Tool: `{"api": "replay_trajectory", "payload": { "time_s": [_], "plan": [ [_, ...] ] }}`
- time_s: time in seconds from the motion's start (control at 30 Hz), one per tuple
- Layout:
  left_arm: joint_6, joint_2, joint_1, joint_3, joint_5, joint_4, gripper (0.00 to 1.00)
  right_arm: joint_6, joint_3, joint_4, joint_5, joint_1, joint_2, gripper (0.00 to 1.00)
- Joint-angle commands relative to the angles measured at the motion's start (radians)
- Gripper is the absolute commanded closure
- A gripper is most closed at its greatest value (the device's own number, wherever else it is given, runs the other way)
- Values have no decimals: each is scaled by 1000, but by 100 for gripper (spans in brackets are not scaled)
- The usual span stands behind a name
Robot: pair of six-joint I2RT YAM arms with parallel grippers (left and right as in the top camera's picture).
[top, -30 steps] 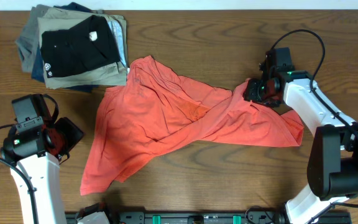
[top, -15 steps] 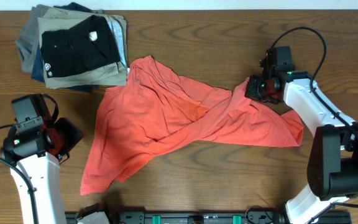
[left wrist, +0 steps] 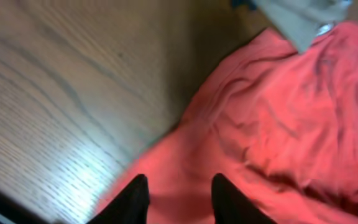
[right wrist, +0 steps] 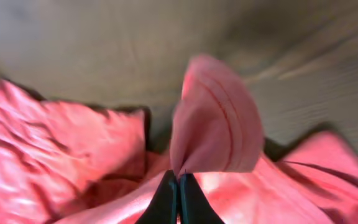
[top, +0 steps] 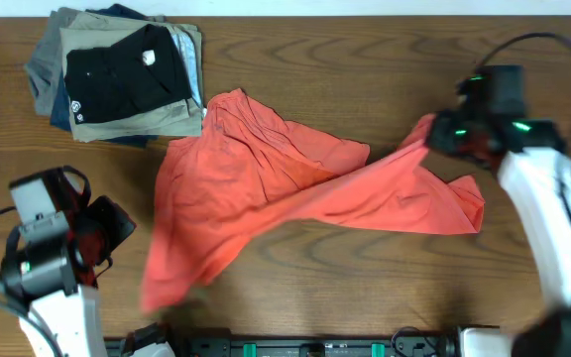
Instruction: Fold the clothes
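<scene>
Coral-red T-shirt (top: 266, 188) lies crumpled across the middle of the wood bench (top: 315, 50), no lettering showing, running from a near-left corner by the left arm up to the right side. Right fingers (right wrist: 178, 186) are closed tight on the T-shirt's far-right edge: in the right wrist view a fold of the red cloth (right wrist: 216, 118) stands up from btwn the tips, w/ the rest bunched to either side below. From overhead that pinched bit is drawn to a point at the right fingers (top: 442, 134), and the cloth stretches in a long band from there back toward the centre. Left fingers (left wrist: 134, 200) stand apart, holding nothing; in the left wrist view they hover over the T-shirt's near-left edge (left wrist: 278, 124), bare bench to their left. The tips don't touch the cloth. Overhead puts the left fingers (top: 107, 226) just left of the T-shirt, close to its side hem. Far left on the bench sits a stack of folded garments (top: 181, 114), touching the T-shirt's far-left edge, w/ a black garment (top: 122, 79) on top carrying a small white tag (top: 148, 57)
</scene>
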Motion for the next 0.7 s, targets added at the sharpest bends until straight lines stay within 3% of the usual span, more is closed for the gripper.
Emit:
{"api": "replay_trajectory", "payload": {
  "time_s": [0.0,0.2,0.37,0.67],
  "plan": [
    [67,-37,2,26,87,-17,60,-1,40,-57,6,-93,-113,99],
    [134,-7,2,26,240,-73,58,-96,138,-225,3,-296,-184,99],
    [194,71,-43,26,383,-125,58,-156,184,-288,-48,-372,-184,99],
    [140,243,-412,24,357,-151,58,-156,181,-306,-51,-370,-169,99]
  ]
}}
